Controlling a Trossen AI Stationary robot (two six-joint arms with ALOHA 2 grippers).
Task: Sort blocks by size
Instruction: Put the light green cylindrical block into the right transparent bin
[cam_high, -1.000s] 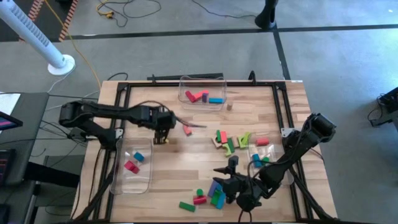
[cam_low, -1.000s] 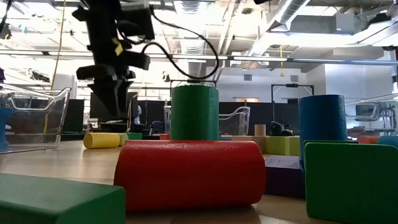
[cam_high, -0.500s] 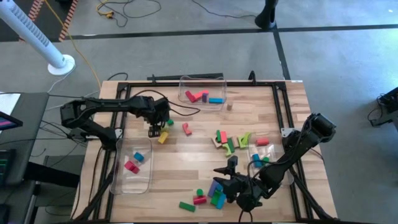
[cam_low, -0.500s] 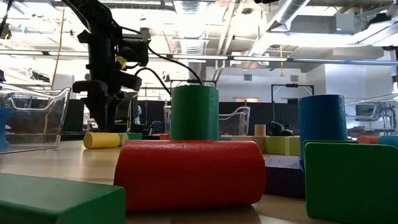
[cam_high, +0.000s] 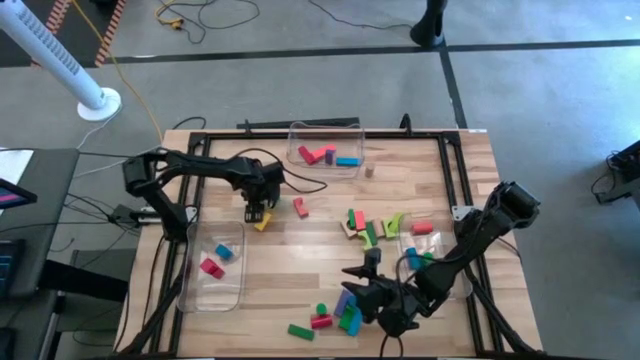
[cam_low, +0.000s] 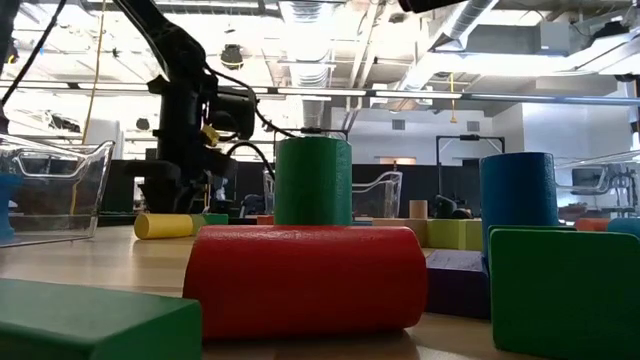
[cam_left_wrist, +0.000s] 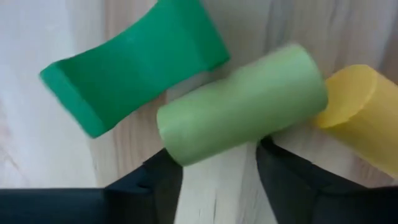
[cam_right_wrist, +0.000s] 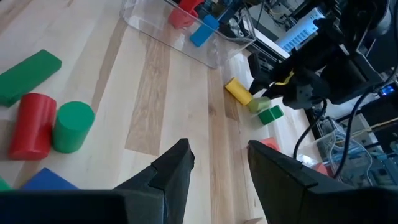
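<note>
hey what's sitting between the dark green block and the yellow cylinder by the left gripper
A light green cylinder lies between the dark green block and the yellow cylinder, right at the left gripper. The left wrist view shows it.

A: Item one, readable text, labels, brands, numbers or signs: none found in any view.

B: Checked the blocks (cam_high: 372, 228)?

A: Plain coloured faces, no print or marking legible.

B: The clear bins (cam_high: 325, 150)?

A: No sticker or lettering that can be read.

B: The monitor (cam_right_wrist: 303, 34) in the room, seen from the right wrist?

A: Lit, but its content is too small and blurred to make out. Entry closed: nothing legible recorded.
</note>
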